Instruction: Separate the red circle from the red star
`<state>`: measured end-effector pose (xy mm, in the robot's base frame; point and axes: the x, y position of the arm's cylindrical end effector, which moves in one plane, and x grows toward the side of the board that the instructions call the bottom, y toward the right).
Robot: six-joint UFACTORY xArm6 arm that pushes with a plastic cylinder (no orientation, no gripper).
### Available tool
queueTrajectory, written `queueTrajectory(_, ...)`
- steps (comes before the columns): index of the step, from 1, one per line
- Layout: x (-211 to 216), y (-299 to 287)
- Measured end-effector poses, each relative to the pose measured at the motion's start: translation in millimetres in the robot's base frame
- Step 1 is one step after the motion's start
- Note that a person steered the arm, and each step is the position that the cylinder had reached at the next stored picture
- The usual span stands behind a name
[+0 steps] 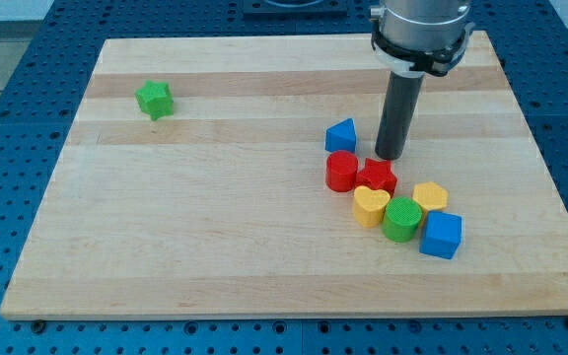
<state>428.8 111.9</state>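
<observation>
The red circle (341, 171) stands right of the board's middle, touching the red star (377, 177) on its right. My tip (390, 157) rests on the board just above the red star, to the right of the blue triangle (341, 134). The rod rises straight up to the arm's grey end at the view's top.
A yellow heart (370, 206), a green circle (401, 218), a yellow hexagon (430, 195) and a blue cube (442, 235) cluster below and right of the red pair. A green star (154, 100) lies alone at the upper left of the wooden board (215, 227).
</observation>
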Motion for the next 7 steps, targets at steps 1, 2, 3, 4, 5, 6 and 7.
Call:
queueTrajectory(1,0.0,0.0)
queueTrajectory(2,1.3,0.0)
queueTrajectory(3,26.6,26.9)
queueTrajectory(4,50.9,38.2)
queueTrajectory(5,47.7,2.6)
queueTrajectory(6,32.9,-50.7)
queueTrajectory(7,31.3,-120.4)
